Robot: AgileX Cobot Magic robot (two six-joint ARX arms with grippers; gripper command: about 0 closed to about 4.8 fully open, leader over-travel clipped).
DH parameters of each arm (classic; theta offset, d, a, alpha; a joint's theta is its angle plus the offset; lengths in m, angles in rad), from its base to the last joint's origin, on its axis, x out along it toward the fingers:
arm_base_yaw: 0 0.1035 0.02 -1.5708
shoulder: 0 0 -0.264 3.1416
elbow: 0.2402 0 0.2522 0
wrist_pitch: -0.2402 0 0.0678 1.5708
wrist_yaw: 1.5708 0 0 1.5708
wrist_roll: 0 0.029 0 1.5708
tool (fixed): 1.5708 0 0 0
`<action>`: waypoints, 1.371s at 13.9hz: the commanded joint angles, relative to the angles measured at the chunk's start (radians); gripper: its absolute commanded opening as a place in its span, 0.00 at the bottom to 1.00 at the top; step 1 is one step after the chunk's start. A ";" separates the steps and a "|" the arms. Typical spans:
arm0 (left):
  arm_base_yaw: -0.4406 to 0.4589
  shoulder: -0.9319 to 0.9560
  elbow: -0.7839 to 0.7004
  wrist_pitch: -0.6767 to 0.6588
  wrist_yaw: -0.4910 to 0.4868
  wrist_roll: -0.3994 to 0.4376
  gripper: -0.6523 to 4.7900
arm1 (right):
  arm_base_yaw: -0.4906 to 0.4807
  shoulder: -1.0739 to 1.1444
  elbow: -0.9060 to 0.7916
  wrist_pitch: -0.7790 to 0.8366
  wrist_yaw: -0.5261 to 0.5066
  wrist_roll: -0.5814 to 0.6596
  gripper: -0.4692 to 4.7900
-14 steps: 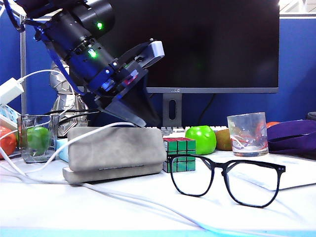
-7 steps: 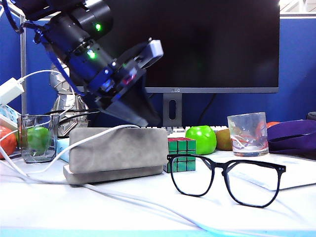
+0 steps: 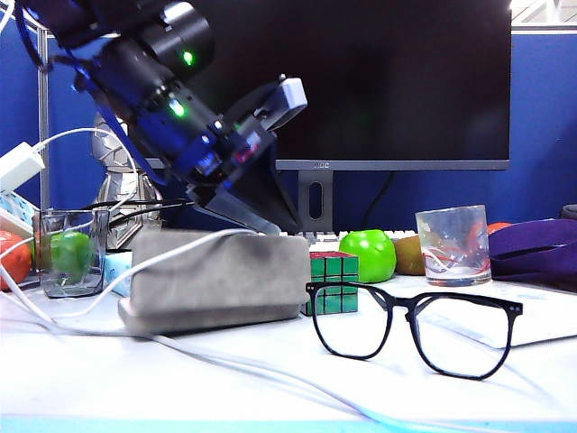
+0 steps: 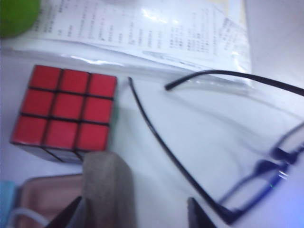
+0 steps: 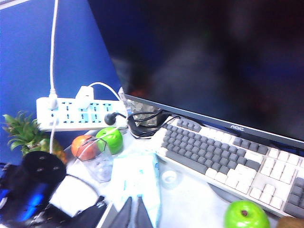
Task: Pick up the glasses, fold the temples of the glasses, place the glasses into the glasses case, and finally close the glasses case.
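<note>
on the white desk (image 3: 505, 397) the left gripper (image 4: 133, 213), jaws apart, is at the top edge of the glasses case (image 3: 216, 275); glasses (image 3: 410, 329) stand unfolded beside it; right gripper (image 5: 133, 213) hovers clenched, empty.

surface: white table (image 3: 270, 388) | on it: glasses (image 3: 413, 329), glasses case (image 3: 216, 280), Rubik's cube (image 3: 330, 281), white cable (image 3: 270, 372)
</note>
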 commanded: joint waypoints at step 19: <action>-0.006 -0.077 -0.003 -0.157 -0.008 0.119 0.19 | 0.002 -0.004 0.003 0.017 -0.010 -0.003 0.08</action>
